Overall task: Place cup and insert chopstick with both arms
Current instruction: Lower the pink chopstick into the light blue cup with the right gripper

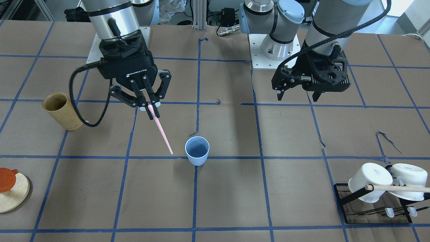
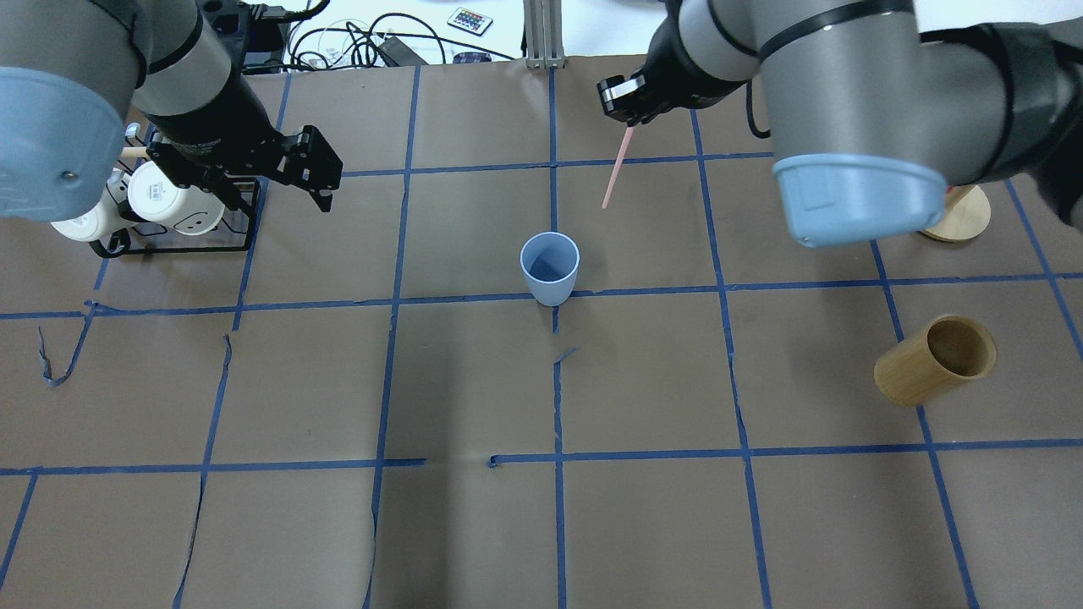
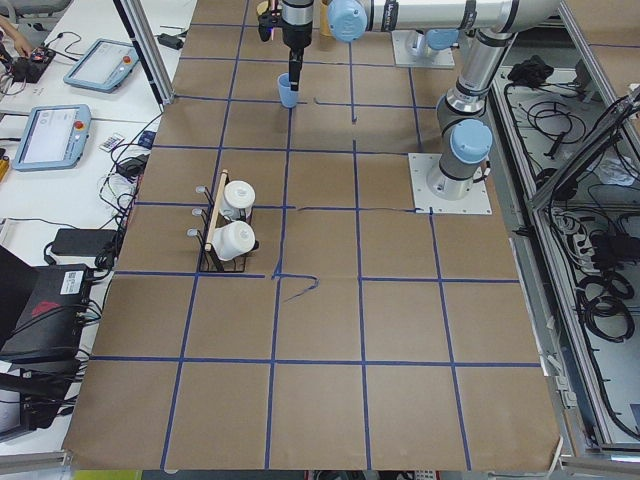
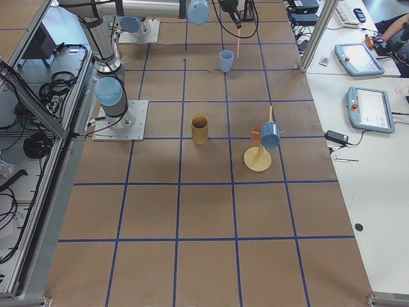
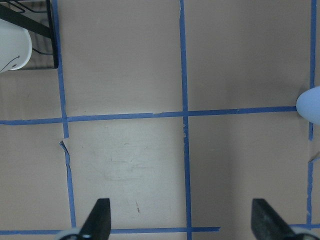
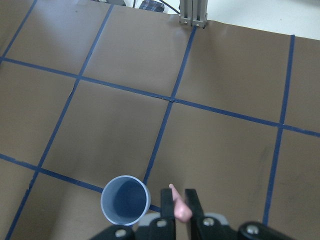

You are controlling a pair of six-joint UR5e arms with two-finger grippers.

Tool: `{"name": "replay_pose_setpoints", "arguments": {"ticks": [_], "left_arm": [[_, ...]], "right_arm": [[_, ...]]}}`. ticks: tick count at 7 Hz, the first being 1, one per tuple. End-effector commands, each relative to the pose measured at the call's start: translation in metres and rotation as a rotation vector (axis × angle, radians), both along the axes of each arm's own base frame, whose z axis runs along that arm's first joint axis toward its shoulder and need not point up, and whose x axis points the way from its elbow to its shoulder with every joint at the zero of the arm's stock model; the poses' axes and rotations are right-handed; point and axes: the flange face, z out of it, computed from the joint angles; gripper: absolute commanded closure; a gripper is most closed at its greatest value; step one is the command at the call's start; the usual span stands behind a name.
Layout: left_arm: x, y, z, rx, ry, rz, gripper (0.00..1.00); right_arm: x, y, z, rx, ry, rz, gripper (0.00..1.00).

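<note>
The light-blue cup stands upright and empty near the table's middle; it also shows in the overhead view and the right wrist view. My right gripper is shut on a pale pink chopstick and holds it in the air, tip pointing down beside the cup, outside it. In the overhead view the chopstick hangs from that gripper beyond the cup. My left gripper is open and empty above the table, its fingers spread wide in the left wrist view.
A tan wooden cup stands to the robot's right. A black rack with white mugs and a wooden dowel sits by the left arm. A round wooden stand is well in from the table's edge on the robot's right.
</note>
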Motion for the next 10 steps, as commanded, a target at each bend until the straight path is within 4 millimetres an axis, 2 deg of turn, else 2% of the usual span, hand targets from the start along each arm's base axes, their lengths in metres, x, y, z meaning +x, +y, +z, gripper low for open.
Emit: {"name": "replay_pose_setpoints", "arguments": {"ticks": [1, 3, 6, 7, 8, 9, 10], "left_arm": [[0.000, 0.001, -0.001, 0.002, 0.001, 0.006, 0.00], [-0.001, 0.001, 0.000, 0.001, 0.001, 0.003, 0.00], [-0.001, 0.001, 0.000, 0.001, 0.001, 0.003, 0.00], [-0.002, 0.001, -0.001, 0.002, 0.001, 0.001, 0.00], [-0.001, 0.001, -0.001, 0.002, 0.001, 0.003, 0.00], [-0.001, 0.001, -0.001, 0.002, 0.001, 0.003, 0.00], [-0.002, 0.001, -0.001, 0.002, 0.003, 0.001, 0.00]], "right_arm": [[0.046, 0.015, -0.014, 0.003, 0.006, -0.017, 0.96], [0.052, 0.011, -0.026, 0.023, 0.011, -0.017, 0.96], [0.062, 0.016, -0.033, 0.044, 0.000, -0.031, 0.83], [0.061, 0.018, -0.039, 0.054, 0.004, -0.031, 0.66], [0.061, 0.018, -0.041, 0.057, 0.006, -0.028, 0.25], [0.060, 0.017, -0.042, 0.055, 0.007, -0.031, 0.00], [0.060, 0.016, -0.037, 0.045, 0.007, -0.034, 0.00]]}}
